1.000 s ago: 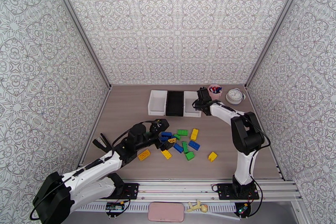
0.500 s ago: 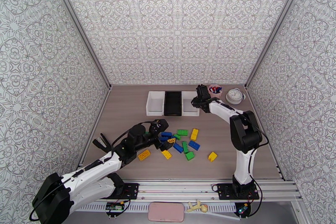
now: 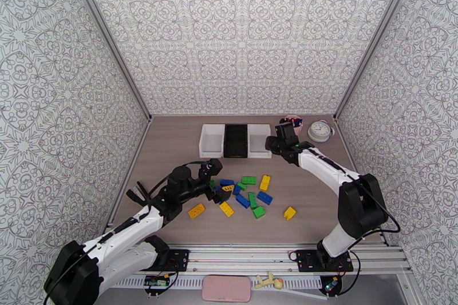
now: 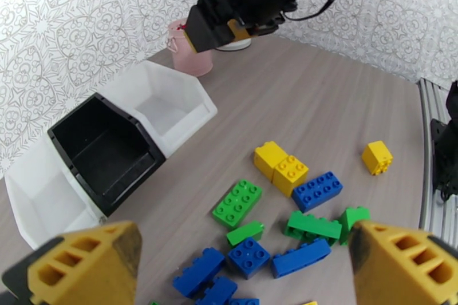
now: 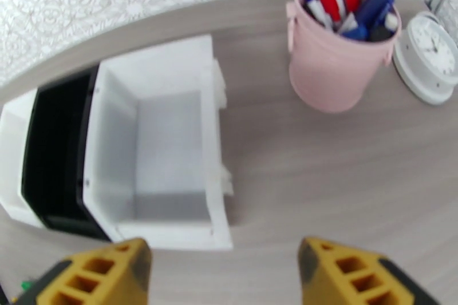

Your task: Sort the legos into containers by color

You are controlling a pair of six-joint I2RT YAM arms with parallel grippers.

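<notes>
Jaws stand wide and empty on my left gripper (image 3: 217, 193), at the left edge of the legos (image 3: 247, 193) scattered mid-table. My right gripper (image 3: 271, 145) hangs by the right white bin (image 3: 259, 154), next to the black bin (image 3: 236, 155) and left white bin (image 3: 210, 151).

From my left wrist, both fingers (image 4: 86, 266) spread above blue and green bricks, holding nothing.

From my right wrist, jaws are parted and empty, just short of the white bin, whose floor looks bare.

Sorting, I judge, has barely begun.

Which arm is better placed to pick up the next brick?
Left. The left gripper, open, hangs over the loose bricks; the right gripper, open and empty, is away by the white bin.
</notes>
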